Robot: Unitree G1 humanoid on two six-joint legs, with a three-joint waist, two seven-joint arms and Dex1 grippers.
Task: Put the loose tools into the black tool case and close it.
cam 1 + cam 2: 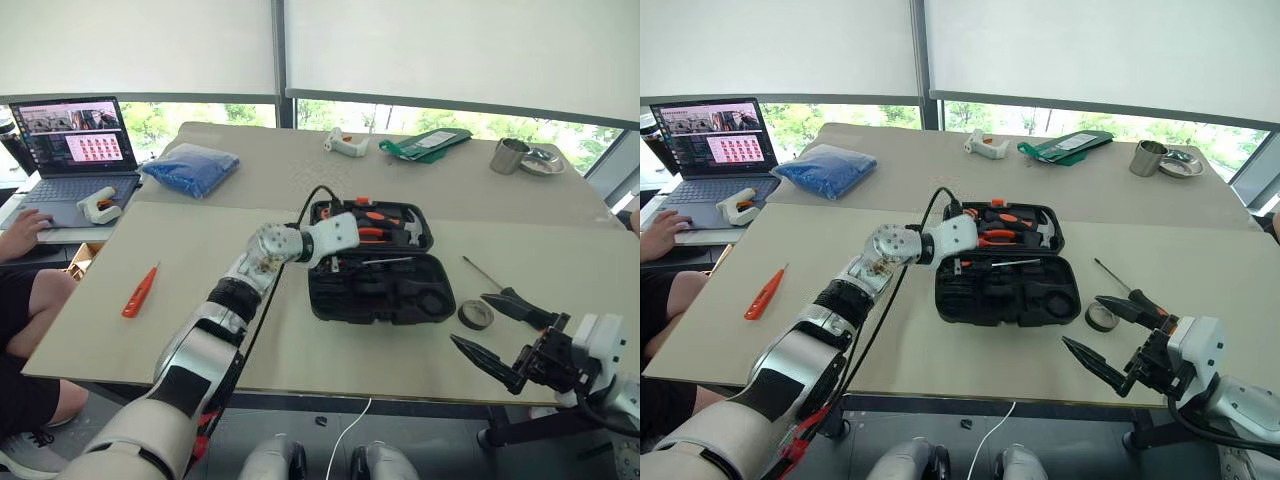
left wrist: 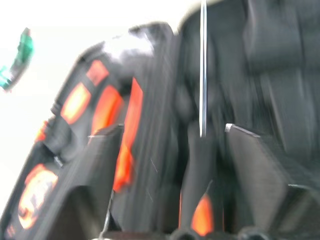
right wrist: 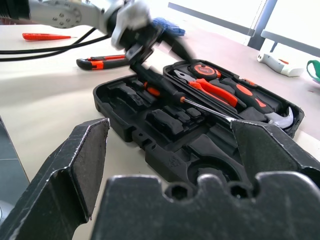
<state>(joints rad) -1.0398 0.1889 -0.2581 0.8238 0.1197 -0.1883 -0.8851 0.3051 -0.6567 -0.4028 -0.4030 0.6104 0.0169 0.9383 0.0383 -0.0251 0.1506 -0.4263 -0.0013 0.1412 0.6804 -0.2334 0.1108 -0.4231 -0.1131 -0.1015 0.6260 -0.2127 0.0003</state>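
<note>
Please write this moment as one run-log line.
left hand: open, over black tool case | screwdriver: lying in case | right hand: open, empty | tape roll: on table

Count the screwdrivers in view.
3: orange screwdriver left of the case; second screwdriver lying across the case; third screwdriver right of it. The left arm may hide others.

An office or lab workroom: wide tables stand beneath a row of windows with white roller blinds, and a person's hand rests by an open laptop.
</note>
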